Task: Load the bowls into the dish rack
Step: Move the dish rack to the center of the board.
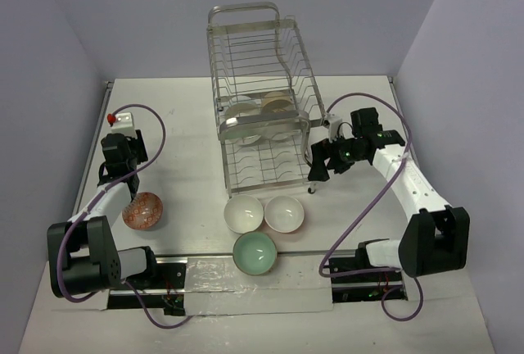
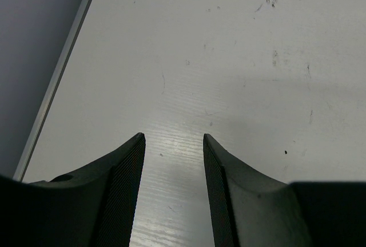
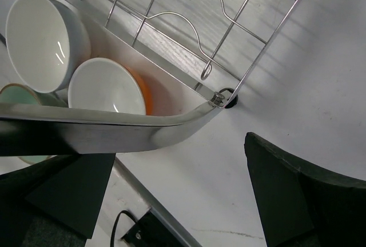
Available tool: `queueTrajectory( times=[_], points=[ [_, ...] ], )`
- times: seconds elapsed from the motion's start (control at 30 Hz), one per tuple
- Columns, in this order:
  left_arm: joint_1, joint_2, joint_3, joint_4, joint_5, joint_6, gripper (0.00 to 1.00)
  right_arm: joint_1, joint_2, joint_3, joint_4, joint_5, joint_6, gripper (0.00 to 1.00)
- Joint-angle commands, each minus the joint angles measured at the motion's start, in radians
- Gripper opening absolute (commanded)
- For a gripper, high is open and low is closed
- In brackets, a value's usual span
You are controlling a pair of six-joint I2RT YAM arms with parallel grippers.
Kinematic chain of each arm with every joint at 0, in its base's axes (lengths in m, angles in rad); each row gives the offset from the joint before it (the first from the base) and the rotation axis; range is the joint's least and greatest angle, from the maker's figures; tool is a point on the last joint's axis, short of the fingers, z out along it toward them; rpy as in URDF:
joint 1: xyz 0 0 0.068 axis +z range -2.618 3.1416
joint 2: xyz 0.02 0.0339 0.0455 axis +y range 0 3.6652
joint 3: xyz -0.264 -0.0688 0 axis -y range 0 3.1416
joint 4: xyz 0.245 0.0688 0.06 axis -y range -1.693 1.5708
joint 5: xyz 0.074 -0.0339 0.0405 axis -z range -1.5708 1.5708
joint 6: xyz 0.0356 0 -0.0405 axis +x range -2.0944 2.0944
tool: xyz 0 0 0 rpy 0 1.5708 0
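Top external view locates the stock. The dish rack (image 1: 260,59) stands at the far centre of the table (image 1: 188,116), with several loaded bowls (image 1: 246,113) on its wires. Four more stand on the table: an orange-red patterned bowl (image 1: 143,211) at the left, a left white bowl (image 1: 244,213) and a right white bowl (image 1: 284,213) side by side just in front of the rack, and a mint green bowl (image 1: 255,253) just nearer.

Handling: the bowls look ceramic, so treat them as rigid, glazed, slippery and liable to chip against wire or each other. Expect moderate weight. Grip across the rim, one finger inside the wall and one outside. The curved outer body offers no secure hold.

Left gripper (image 2: 173,144): fingers about half apart, nothing between them, bare table beneath. It sits near the orange-red patterned bowl, on its far side.

Right gripper (image 3: 171,172): fingers spread wide, holding nothing, at the rack's near right corner. A rack rail crosses in front of one finger.

View differences: the right wrist view shows an orange outer wall on the right white bowl, barely visible from above, and the rack foot (image 3: 230,99). The left wrist view shows no bowl. Whether the right gripper touches the rack cannot be confirmed, though it is probably clear.
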Motion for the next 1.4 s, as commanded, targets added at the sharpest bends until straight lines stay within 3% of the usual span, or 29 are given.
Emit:
queueTrajectory(
  times=[0.0,0.37,0.87,1.37],
  points=[
    [-0.001,-0.020,-0.005,0.026,0.005,0.014,0.50,0.008,0.038,0.077,0.070,0.028,0.058,0.99],
    [-0.001,-0.020,-0.007,0.032,-0.001,0.015,0.49,0.115,0.164,0.170,0.054,0.033,0.071,0.98],
    [-0.001,-0.020,-0.008,0.038,-0.008,0.021,0.50,0.155,0.268,0.255,0.027,0.054,0.048,0.97],
    [-0.001,-0.053,0.002,0.026,-0.018,0.041,0.56,0.152,0.042,0.164,-0.002,0.071,-0.053,1.00]
  ],
)
